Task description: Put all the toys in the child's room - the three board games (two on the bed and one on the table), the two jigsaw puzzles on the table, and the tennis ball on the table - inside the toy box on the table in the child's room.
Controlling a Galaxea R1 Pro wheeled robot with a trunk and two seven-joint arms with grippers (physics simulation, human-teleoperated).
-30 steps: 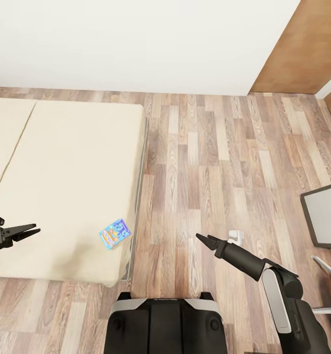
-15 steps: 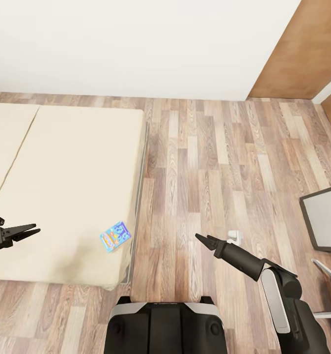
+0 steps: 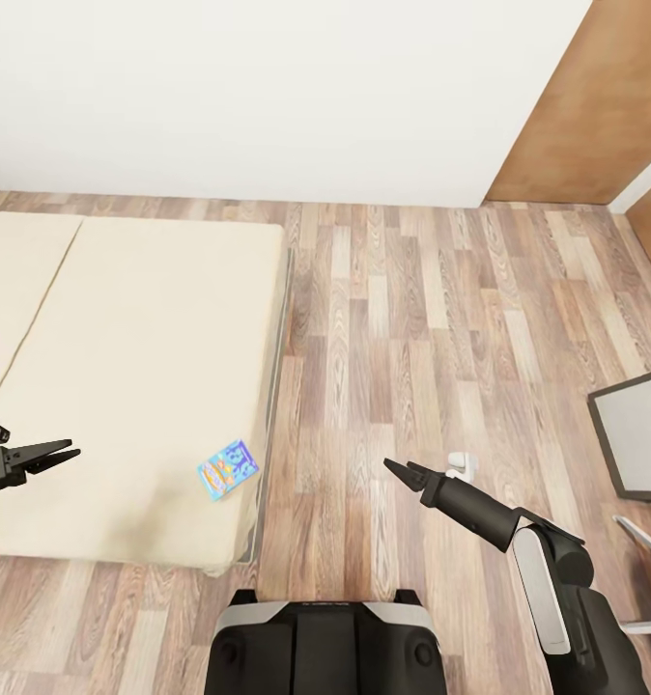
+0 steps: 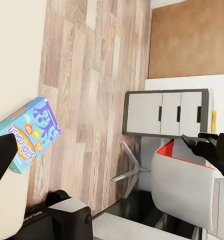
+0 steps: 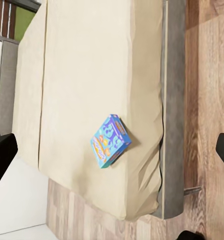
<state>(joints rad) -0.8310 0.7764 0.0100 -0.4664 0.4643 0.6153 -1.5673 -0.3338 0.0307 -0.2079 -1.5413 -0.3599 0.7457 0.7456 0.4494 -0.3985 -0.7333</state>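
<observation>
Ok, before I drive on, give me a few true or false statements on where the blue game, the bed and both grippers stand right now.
1. The blue board game lies on the bed, near its edge by the floor. True.
2. The left gripper grips the game. False: it hangs over the bed, apart from the game, holding nothing.
3. The right gripper hangs over the wood floor. True.
4. A Monopoly box lies beside the blue game. False: the cover around it is bare.
5. The game has fallen onto the floor. False: it rests on the cover.
</observation>
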